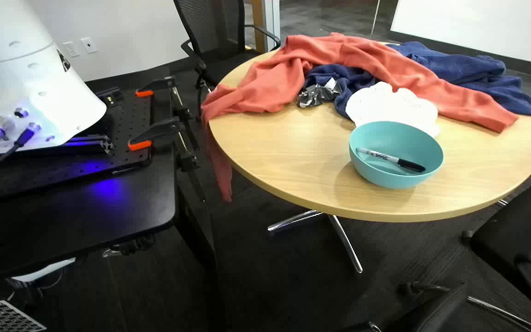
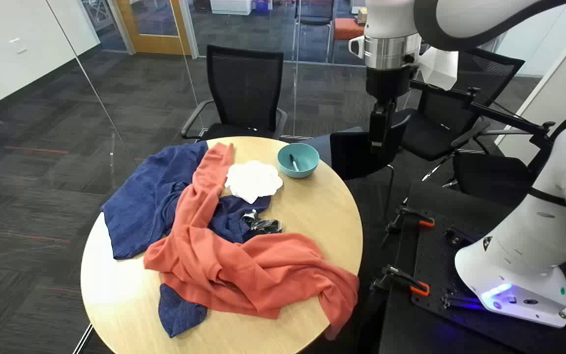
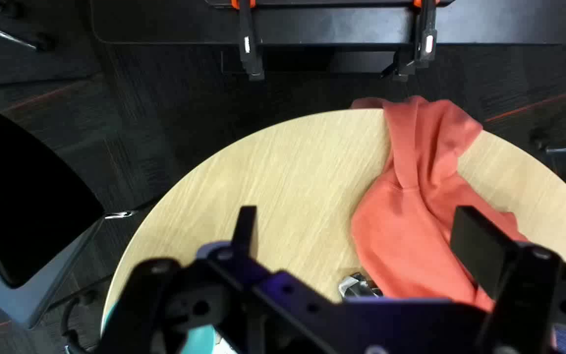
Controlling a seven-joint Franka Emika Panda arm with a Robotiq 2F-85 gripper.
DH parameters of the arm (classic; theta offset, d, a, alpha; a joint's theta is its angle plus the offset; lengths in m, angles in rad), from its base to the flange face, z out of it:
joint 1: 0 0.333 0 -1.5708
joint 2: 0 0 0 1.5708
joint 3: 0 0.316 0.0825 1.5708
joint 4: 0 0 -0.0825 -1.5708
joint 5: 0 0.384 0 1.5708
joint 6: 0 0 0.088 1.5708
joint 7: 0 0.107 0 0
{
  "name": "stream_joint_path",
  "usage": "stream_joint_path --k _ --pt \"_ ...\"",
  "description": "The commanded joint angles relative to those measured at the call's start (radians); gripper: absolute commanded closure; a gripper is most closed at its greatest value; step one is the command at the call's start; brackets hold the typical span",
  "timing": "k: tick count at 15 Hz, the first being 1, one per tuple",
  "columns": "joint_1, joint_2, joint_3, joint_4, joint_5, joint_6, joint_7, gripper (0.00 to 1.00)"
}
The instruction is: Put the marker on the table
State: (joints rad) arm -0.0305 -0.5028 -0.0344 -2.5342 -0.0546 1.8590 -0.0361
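- Round tan wooden table (image 1: 274, 143), bare along its near-left edge in an exterior view.
- Coral fabric (image 1: 362, 57) and navy fabric (image 1: 473, 74) crowd its far side.
- Black-and-white marker (image 1: 391, 159) lies inside the round teal bowl (image 1: 404, 136), near right.
- Black gripper (image 3: 354, 226): jaws wide apart, holding nothing.

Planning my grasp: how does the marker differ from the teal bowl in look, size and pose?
Look: the marker has a pale, printed barrel and black cap, while the teal bowl is one plain colour.
Size: the marker is a thin stick; the bowl is much bulkier.
Pose: the marker lies inside the bowl; the bowl stands upright on the table.
Shared: the open gripper holds neither.
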Motion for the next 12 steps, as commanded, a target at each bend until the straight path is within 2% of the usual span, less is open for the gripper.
stream_joint_path --k 1,7,12 --pt "0.000 0.000 0.000 0.001 0.000 -0.002 0.000 0.00" --pt "0.000 0.000 0.000 0.001 0.000 -0.001 0.000 0.00" --pt "-0.045 0.111 -0.021 0.088 -0.020 0.121 0.043 0.00"
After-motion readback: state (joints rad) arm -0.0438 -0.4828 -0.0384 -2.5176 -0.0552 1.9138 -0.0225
